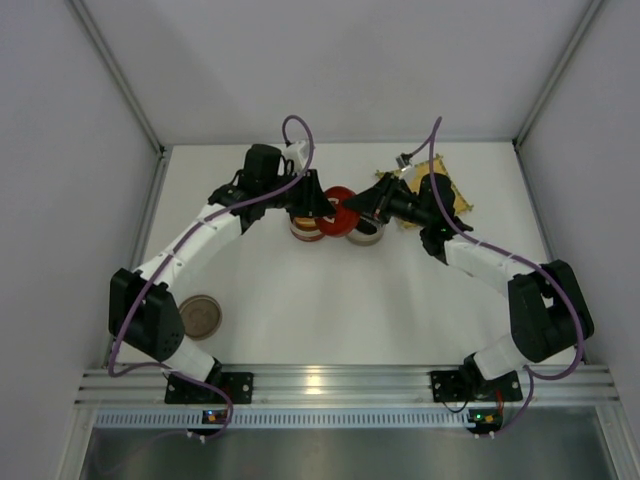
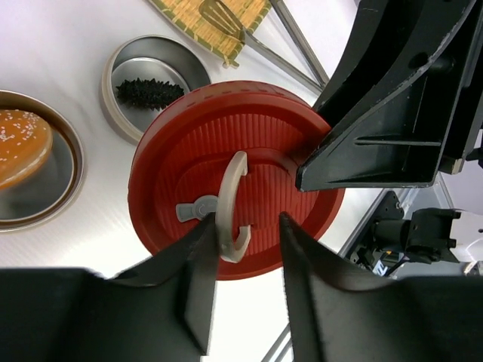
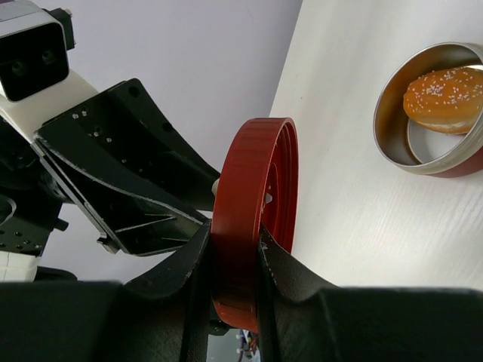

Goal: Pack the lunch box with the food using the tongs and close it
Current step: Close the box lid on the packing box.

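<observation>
Where both arms meet: over the middle of the white tabletop [image 1: 320, 300], with the lunch box parts directly beneath.
Lid: round red ribbed lid [image 2: 264, 151], held up between the two pincers with its top face turned to the left wrist camera.
Lid handle: curved cream plastic handle [image 2: 230, 188], standing up from the middle of the lid.
Right pincer [image 3: 235, 234]: clamped on the rim of the lid, one finger on each face.
Left pincer [image 2: 245, 222]: jaws apart, straddling the cream handle. One finger sits against it, and a gap shows at the other finger.
Bun: round orange sesame-topped bun [image 3: 441, 96], lying inside a round metal tin [image 3: 386, 124] (a red band shows at this tin's base).
Dark piece: small black spiny oblong food piece [image 2: 149, 92], lying inside a second round metal tin with a cream rim [image 2: 155, 53].
Tins: both uncovered on the tabletop, near each other but not touching.
Mat: yellow woven mat [image 2: 189, 26], at the far right of the tabletop, beyond the tins.
Tongs: slim grey metal tongs [image 2: 219, 15], head resting on the mat, long thin arms running off its edge onto the tabletop. Neither pincer touches them.
Other item: round brown disc [image 1: 200, 315], flat on the tabletop beside the left arm's base, well apart from the tins.
</observation>
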Controlling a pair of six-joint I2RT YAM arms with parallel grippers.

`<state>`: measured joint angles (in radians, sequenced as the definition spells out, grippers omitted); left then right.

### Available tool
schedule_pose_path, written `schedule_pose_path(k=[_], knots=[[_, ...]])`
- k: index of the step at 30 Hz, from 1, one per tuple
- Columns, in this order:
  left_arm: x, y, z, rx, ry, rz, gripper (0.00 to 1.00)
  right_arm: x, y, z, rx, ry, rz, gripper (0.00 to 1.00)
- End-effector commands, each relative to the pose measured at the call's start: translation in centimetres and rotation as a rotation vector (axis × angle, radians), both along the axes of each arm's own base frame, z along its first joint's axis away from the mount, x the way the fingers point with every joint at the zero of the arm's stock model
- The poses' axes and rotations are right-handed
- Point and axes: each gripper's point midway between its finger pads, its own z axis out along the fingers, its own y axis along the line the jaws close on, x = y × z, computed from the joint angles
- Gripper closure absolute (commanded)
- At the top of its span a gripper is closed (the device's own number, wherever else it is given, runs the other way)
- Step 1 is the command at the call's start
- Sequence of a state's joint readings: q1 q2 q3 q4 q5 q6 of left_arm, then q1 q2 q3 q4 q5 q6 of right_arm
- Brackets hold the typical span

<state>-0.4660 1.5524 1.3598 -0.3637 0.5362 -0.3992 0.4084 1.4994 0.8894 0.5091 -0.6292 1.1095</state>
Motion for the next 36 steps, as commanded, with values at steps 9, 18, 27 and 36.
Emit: schedule_pose_path(k=[9,18,27,36], knots=[[0.5,-0.1,0.1,0.027,-0.038,-0.007,0.83,-0.2,0.9,4.1,0.076,-0.127,0.027,1.0],[0.6,2.2,1.7,0.15,-0.105,0.031,1.0,1.6,-1.0,2.5,-0.087,-0.111,0.005,0.01],[3.2,8.8,0.4,0.429,0.036,0.371,1.0,3.4,-11.9,1.6,-0.438,-0.209,-0.161,0.01],[5.0,8.2,-3.8,0.463,0.246,0.412,1.0,1.4,-19.7,4.8,-0.604,-0.343,-0.331,0.01]])
